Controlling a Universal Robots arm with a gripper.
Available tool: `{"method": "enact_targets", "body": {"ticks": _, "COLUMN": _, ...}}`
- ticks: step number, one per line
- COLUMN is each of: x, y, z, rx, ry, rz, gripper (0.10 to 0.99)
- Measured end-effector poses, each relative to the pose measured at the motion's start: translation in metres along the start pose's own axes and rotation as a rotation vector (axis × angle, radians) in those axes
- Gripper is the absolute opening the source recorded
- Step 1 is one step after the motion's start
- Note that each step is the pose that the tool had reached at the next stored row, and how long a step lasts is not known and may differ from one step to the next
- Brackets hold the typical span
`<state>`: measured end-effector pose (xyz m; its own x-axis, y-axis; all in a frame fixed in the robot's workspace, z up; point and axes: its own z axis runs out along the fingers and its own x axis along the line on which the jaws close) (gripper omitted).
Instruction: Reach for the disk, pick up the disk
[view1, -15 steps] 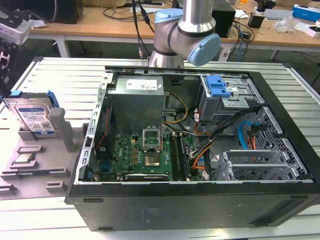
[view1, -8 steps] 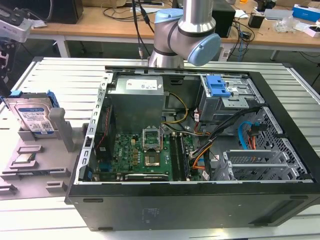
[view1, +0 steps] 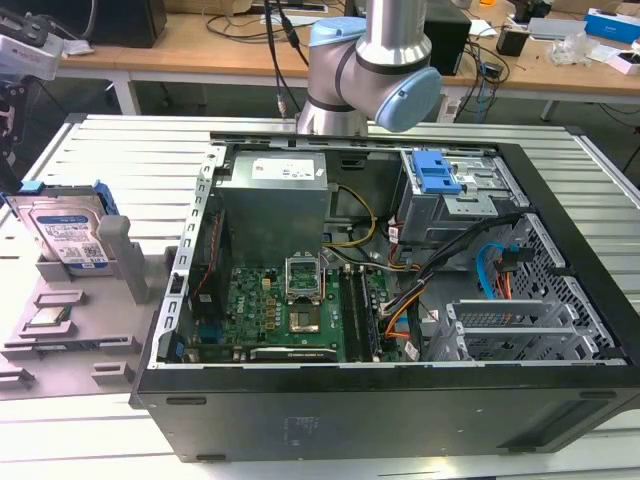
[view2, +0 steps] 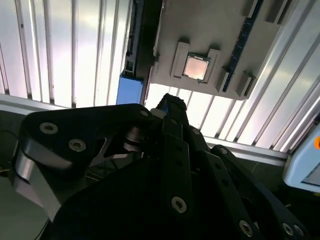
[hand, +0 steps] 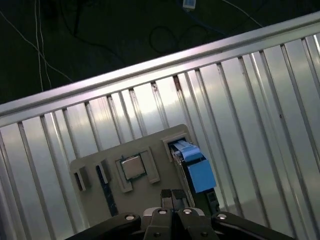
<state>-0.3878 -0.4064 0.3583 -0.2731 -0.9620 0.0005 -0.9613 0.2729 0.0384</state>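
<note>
Silver arm (view1: 392, 30), blue joint caps (view1: 408, 98), black fingers (hand: 167, 198)

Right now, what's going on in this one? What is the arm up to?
The arm's gripper hangs above the gray holder tray, which sits at the exterior view's left of the open computer case. Its fingers are together and hold nothing. The disk stands upright in a slot on that tray, untouched, and a processor chip lies flat in a recess nearby. The gripper is clear of both, so the reach has not yet met the disk.
</note>
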Motion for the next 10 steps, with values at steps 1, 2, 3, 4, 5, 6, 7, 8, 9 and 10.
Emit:
{"method": "enact_targets", "body": {"ticks": 1, "x": 0.0000, "y": 0.0000, "z": 0.0000, "rx": 0.000, "ry": 0.0004, "rz": -0.008, "gripper": 0.106}}
{"method": "enact_targets", "body": {"ticks": 2, "x": 0.0000, "y": 0.0000, "z": 0.0000, "rx": 0.000, "ry": 0.0008, "rz": -0.022, "gripper": 0.106}}
{"method": "enact_targets", "body": {"ticks": 3, "x": 0.0000, "y": 0.0000, "z": 0.0000, "rx": 0.000, "ry": 0.0012, "rz": -0.031, "gripper": 0.106}}
{"method": "enact_targets", "body": {"ticks": 4, "x": 0.0000, "y": 0.0000, "z": 0.0000, "rx": 0.000, "ry": 0.0015, "rz": -0.041, "gripper": 0.106}}
{"method": "enact_targets", "body": {"ticks": 5, "x": 0.0000, "y": 0.0000, "z": 0.0000, "rx": 0.000, "ry": 0.0019, "rz": -0.052, "gripper": 0.106}}
{"method": "enact_targets", "body": {"ticks": 6, "x": 0.0000, "y": 0.0000, "z": 0.0000, "rx": 0.000, "ry": 0.0023, "rz": -0.060, "gripper": 0.106}}
{"method": "enact_targets", "body": {"ticks": 7, "x": 0.0000, "y": 0.0000, "z": 0.0000, "rx": 0.000, "ry": 0.0029, "rz": -0.075, "gripper": 0.106}}
{"method": "enact_targets", "body": {"ticks": 8, "x": 0.0000, "y": 0.0000, "z": 0.0000, "rx": 0.000, "ry": 0.0032, "rz": -0.083, "gripper": 0.106}}
{"method": "enact_targets", "body": {"ticks": 9, "x": 0.0000, "y": 0.0000, "z": 0.0000, "rx": 0.000, "ry": 0.0037, "rz": -0.096, "gripper": 0.106}}
{"method": "enact_targets", "body": {"ticks": 10, "x": 0.0000, "y": 0.0000, "z": 0.0000, "rx": 0.000, "ry": 0.0043, "rz": -0.112, "gripper": 0.106}}
